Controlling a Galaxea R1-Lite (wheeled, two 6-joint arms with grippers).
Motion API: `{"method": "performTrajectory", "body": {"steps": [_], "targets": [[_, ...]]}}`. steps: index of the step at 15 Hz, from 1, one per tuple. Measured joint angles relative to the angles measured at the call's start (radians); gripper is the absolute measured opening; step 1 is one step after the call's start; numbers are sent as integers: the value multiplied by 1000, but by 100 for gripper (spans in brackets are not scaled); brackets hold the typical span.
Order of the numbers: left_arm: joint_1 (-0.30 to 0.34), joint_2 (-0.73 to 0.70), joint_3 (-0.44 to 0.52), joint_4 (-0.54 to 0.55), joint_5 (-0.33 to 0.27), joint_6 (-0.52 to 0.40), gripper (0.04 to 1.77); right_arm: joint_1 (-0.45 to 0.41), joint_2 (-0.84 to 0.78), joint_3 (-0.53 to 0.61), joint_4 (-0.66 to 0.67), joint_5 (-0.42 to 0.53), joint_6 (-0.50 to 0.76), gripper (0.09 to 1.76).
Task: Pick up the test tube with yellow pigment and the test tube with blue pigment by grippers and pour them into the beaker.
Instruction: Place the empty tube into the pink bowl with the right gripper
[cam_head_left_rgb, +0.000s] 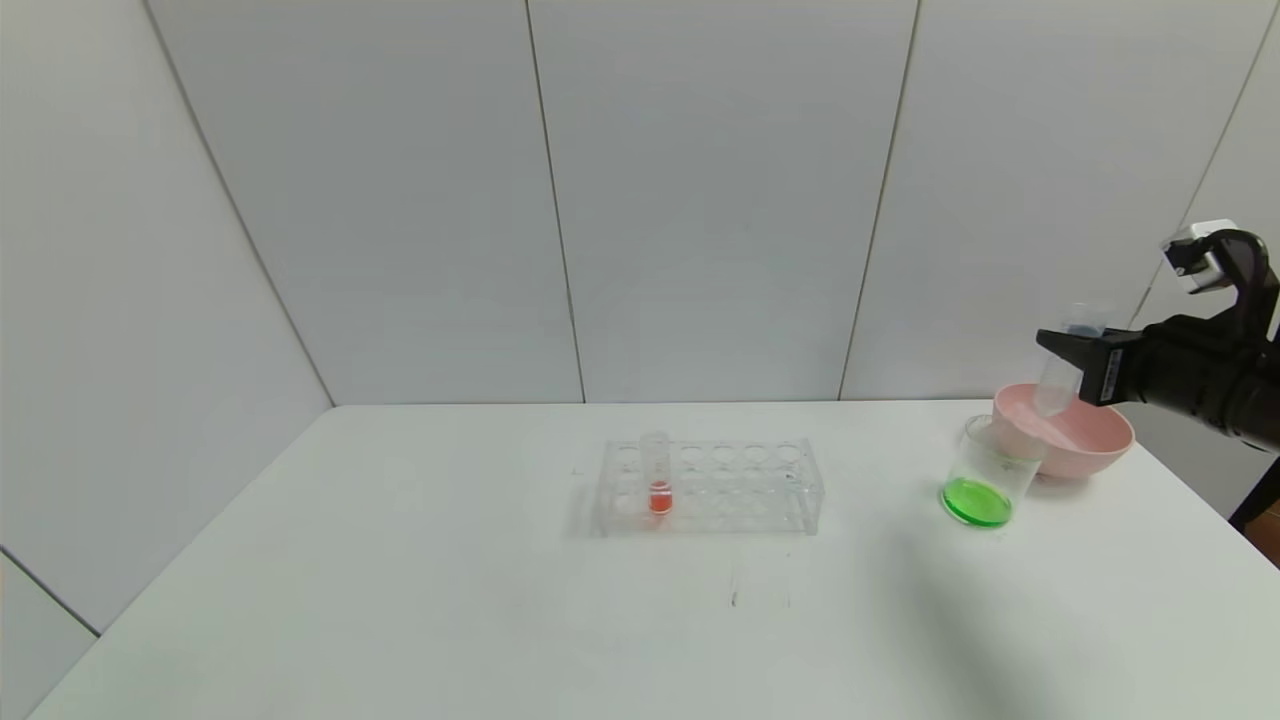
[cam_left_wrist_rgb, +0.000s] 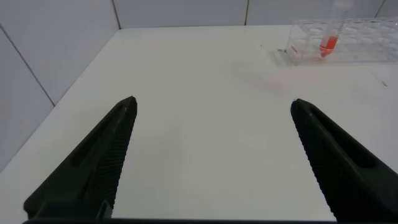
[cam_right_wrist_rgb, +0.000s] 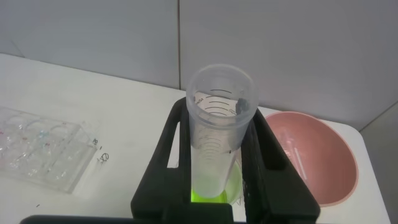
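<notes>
A: What's the setting?

B: A white table against pale grey wall panels. A clear tube rack sits near the middle of the head view, with one tube of red liquid standing upright in it.

A: And the right gripper?

B: The right gripper is at the right edge of the head view, raised above the pink bowl. Its jaws are clamped on a clear test tube, one finger on each side. The tube looks empty, so which pigment it carried I cannot tell.

A: Which way does the tube point?

B: Its long axis is close to upright, leaning a little: open mouth at the top, rounded end down toward the bowl. In the right wrist view the mouth faces the camera, with green showing below it.

A: The beaker?

B: The beaker stands just beside the bowl, on its left in the head view, with green liquid in the bottom.

A: The left gripper?

B: The left gripper appears only in its own wrist view, its jaws spread wide over bare table, holding nothing, well apart from the rack.
</notes>
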Motion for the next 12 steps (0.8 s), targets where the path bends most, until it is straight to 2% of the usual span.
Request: {"method": "performTrajectory", "body": {"steps": [3,6,12], "targets": [[0,0,0,0,0,0,176,-42,25,-1,-57,-1,3,52],[0,0,0,0,0,0,176,-96,119,-43,-146,-3,14,52],[0,0,0,0,0,0,176,-163,382,-237,-180,-56,26,52]]}}
